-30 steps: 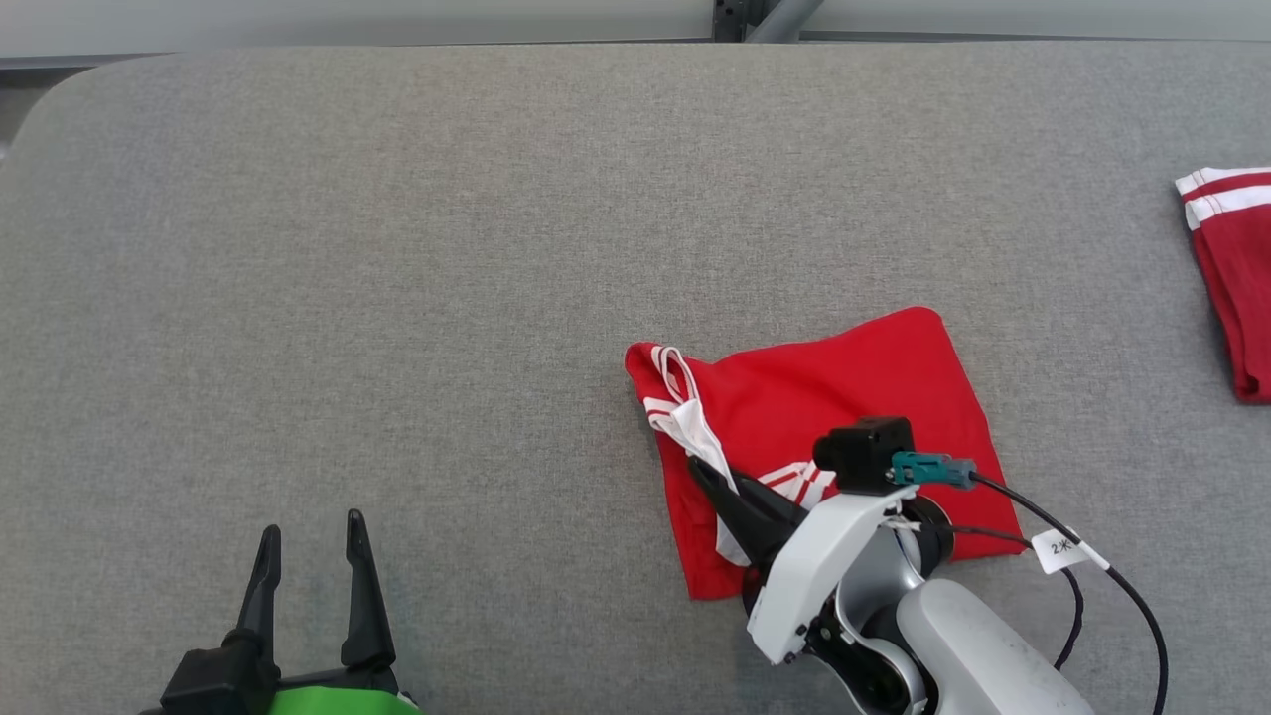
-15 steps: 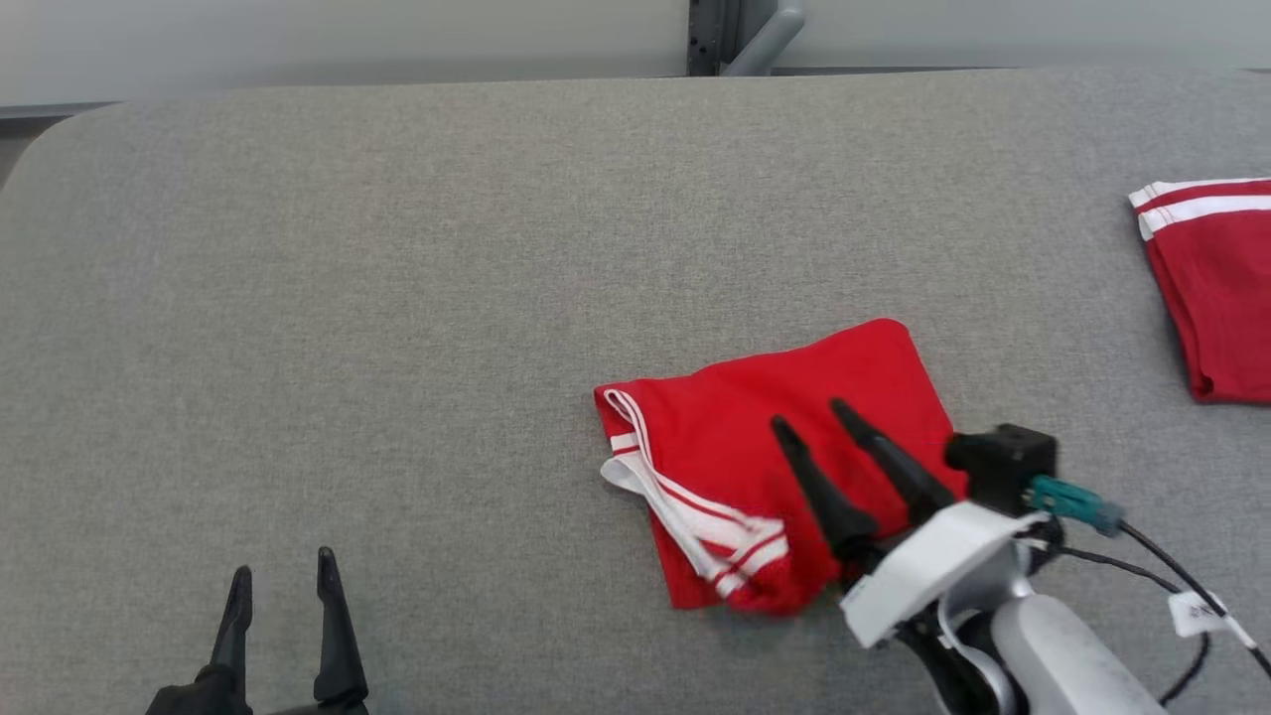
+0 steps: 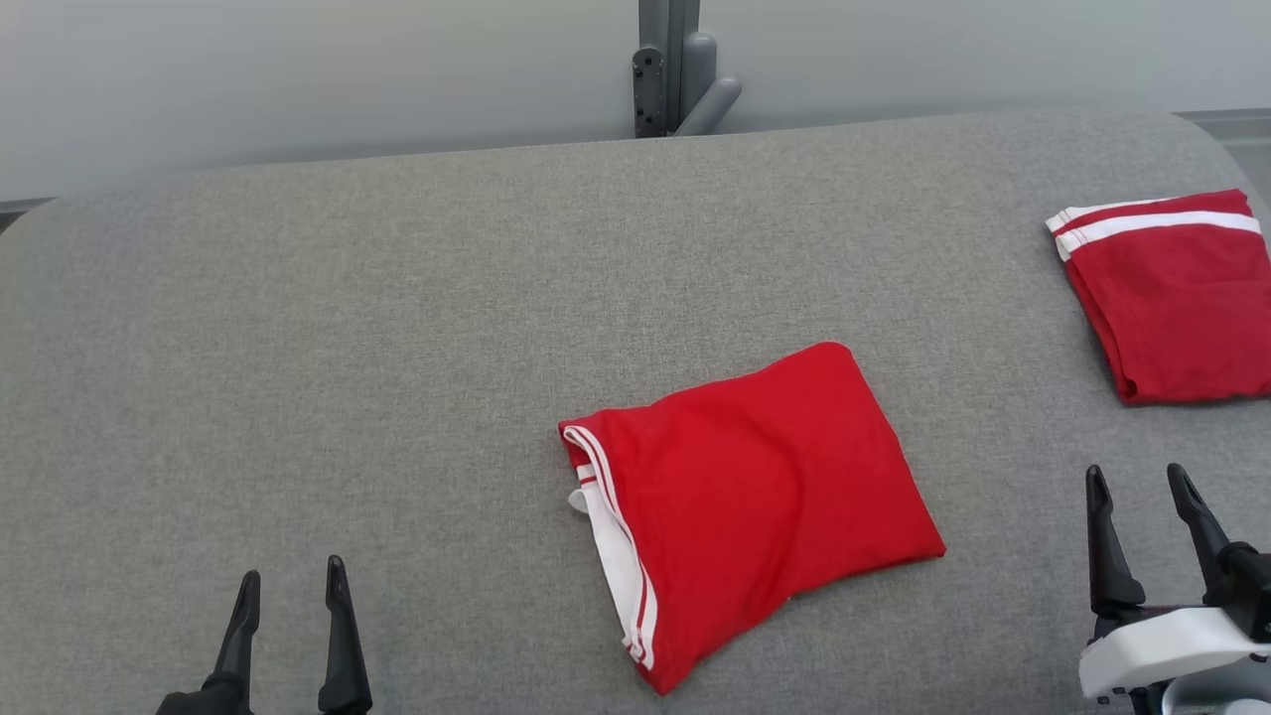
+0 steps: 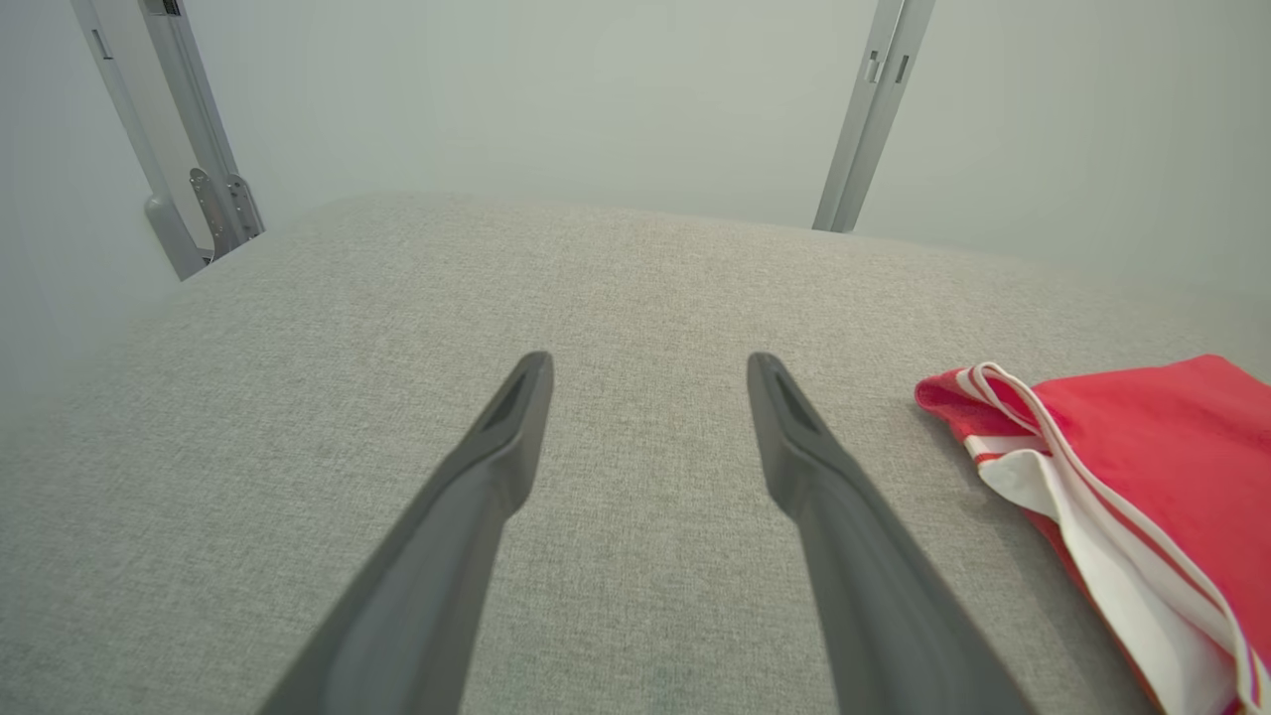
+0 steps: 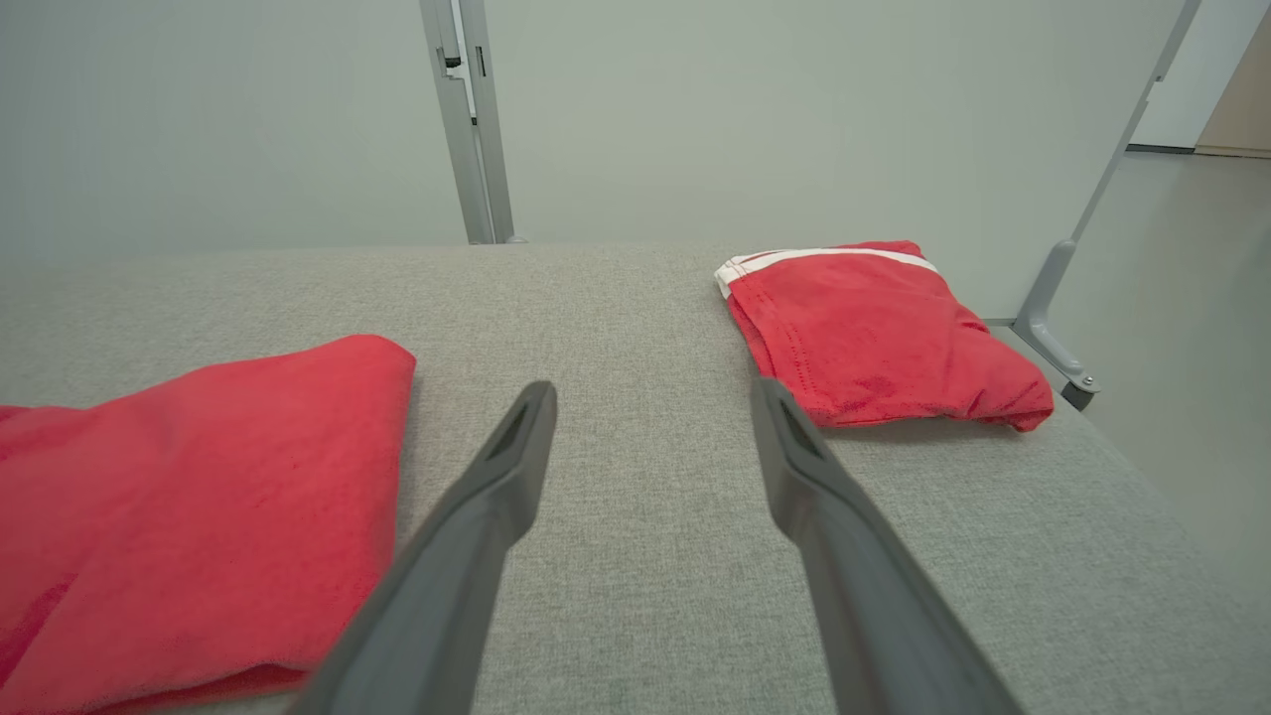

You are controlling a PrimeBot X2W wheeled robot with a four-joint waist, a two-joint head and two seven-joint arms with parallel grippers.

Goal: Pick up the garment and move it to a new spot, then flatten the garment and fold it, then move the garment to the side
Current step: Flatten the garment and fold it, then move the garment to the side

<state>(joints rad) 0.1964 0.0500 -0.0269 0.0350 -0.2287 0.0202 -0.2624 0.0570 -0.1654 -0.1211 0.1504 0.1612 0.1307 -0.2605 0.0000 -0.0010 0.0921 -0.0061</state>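
A grey fabric-covered table (image 3: 397, 348) with rounded corners is what everything's laid on, and the red garment (image 3: 755, 487) is found folded roughly mid-table, slightly skewed, its white-striped edge turned leftward. Everything else can be placed off that garment: the left gripper (image 3: 292, 569) is parked well to its left and nearer the robot, fingers spread, nothing held; the right gripper (image 3: 1135, 471) is seen off to its right, near but not touching, fingers likewise spread and empty. A second folded red piece (image 3: 1172, 298) with white stripes is set well apart, farther right and beyond the garment, close to the table's edge. Behind the garment a plain pale wall (image 3: 298, 79) is seen with a grey metal post (image 3: 667, 70) against it, and smooth grey floor (image 5: 1172, 298) can be made out past the table's right end.
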